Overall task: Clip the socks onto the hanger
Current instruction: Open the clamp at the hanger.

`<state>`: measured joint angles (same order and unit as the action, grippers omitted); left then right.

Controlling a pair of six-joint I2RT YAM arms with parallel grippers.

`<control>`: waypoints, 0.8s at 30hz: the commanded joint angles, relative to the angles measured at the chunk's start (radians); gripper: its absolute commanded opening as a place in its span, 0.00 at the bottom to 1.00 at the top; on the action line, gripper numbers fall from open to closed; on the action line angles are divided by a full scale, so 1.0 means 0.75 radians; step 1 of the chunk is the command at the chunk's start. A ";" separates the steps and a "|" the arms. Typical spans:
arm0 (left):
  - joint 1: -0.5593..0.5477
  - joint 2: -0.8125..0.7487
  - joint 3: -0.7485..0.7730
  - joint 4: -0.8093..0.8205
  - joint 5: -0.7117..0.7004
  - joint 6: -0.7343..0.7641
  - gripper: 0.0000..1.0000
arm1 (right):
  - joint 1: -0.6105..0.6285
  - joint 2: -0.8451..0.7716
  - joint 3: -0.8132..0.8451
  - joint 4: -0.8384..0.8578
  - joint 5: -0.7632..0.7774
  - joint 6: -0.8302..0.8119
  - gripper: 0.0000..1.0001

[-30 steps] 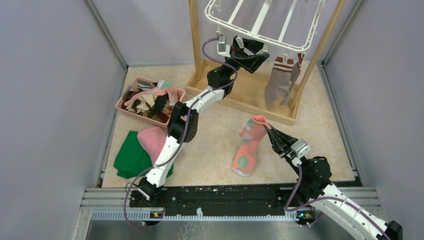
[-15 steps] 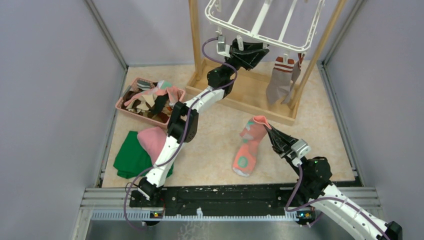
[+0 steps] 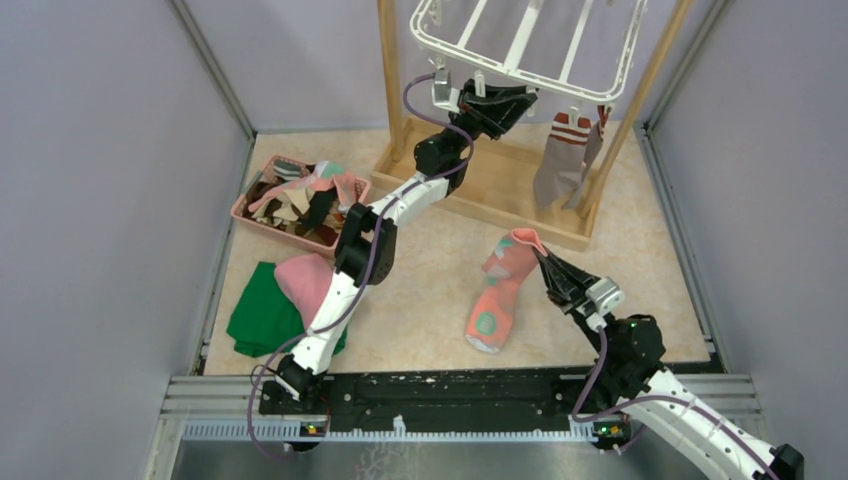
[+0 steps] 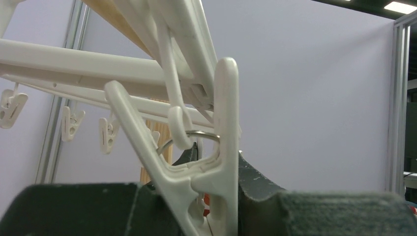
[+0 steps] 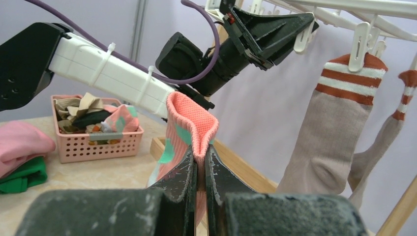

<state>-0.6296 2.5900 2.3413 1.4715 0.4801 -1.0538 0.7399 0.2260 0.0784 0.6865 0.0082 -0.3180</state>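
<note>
The white hanger point(image 3: 520, 72) hangs in the wooden stand at the back. My left gripper point(image 3: 522, 98) is raised to its front rim. In the left wrist view it point(image 4: 206, 196) is shut on the handles of a white clip point(image 4: 225, 123) dangling from a hanger bar point(image 4: 74, 64). A grey-brown sock with a red-white striped cuff point(image 3: 558, 165) hangs clipped at the right. My right gripper point(image 3: 545, 262) is shut on the cuff of a salmon pink sock point(image 3: 497, 290) with teal shapes, whose toe hangs above the table. The right wrist view shows its cuff point(image 5: 189, 118) pinched between the fingers point(image 5: 200, 162).
The wooden stand's base point(image 3: 500, 200) lies across the back of the table. A pink basket point(image 3: 285, 232) with several more socks sits at the left. A green cloth point(image 3: 255, 315) and a pink cloth point(image 3: 305, 278) lie in front of it. Grey walls enclose three sides.
My left gripper has narrowed from wide open onto the clip at the hanger's rim. The right gripper with the pink sock has barely shifted.
</note>
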 commanded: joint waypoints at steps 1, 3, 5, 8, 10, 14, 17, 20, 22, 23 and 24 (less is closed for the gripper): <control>-0.005 -0.121 -0.019 0.185 -0.033 -0.075 0.06 | 0.015 0.007 0.045 0.070 0.107 0.021 0.00; -0.006 -0.137 -0.047 0.205 -0.041 -0.103 0.05 | 0.014 0.053 0.084 0.079 0.150 0.031 0.00; -0.004 -0.149 -0.073 0.221 -0.052 -0.141 0.03 | 0.013 0.126 0.142 0.070 0.192 0.044 0.00; 0.003 -0.172 -0.110 0.242 -0.069 -0.208 0.01 | 0.013 0.264 0.236 0.067 0.232 0.066 0.00; 0.010 -0.195 -0.162 0.252 -0.087 -0.252 0.00 | 0.013 0.336 0.291 0.104 0.242 0.082 0.00; 0.022 -0.253 -0.266 0.242 -0.128 -0.310 0.00 | -0.008 0.477 0.405 0.157 0.297 0.133 0.00; 0.027 -0.298 -0.341 0.221 -0.170 -0.334 0.00 | -0.099 0.568 0.505 0.113 0.233 0.284 0.00; 0.033 -0.324 -0.382 0.192 -0.198 -0.366 0.00 | -0.242 0.645 0.594 0.051 0.090 0.473 0.00; 0.037 -0.329 -0.385 0.175 -0.206 -0.385 0.00 | -0.322 0.694 0.639 0.014 -0.003 0.548 0.00; 0.039 -0.330 -0.385 0.171 -0.209 -0.394 0.00 | -0.348 0.715 0.657 0.002 -0.054 0.569 0.00; 0.040 -0.331 -0.384 0.168 -0.212 -0.400 0.00 | -0.360 0.732 0.668 -0.002 -0.076 0.579 0.00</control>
<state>-0.6079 2.4233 2.0548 1.4723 0.3588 -1.3022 0.5293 0.7364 0.4999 0.7025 0.0856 -0.0284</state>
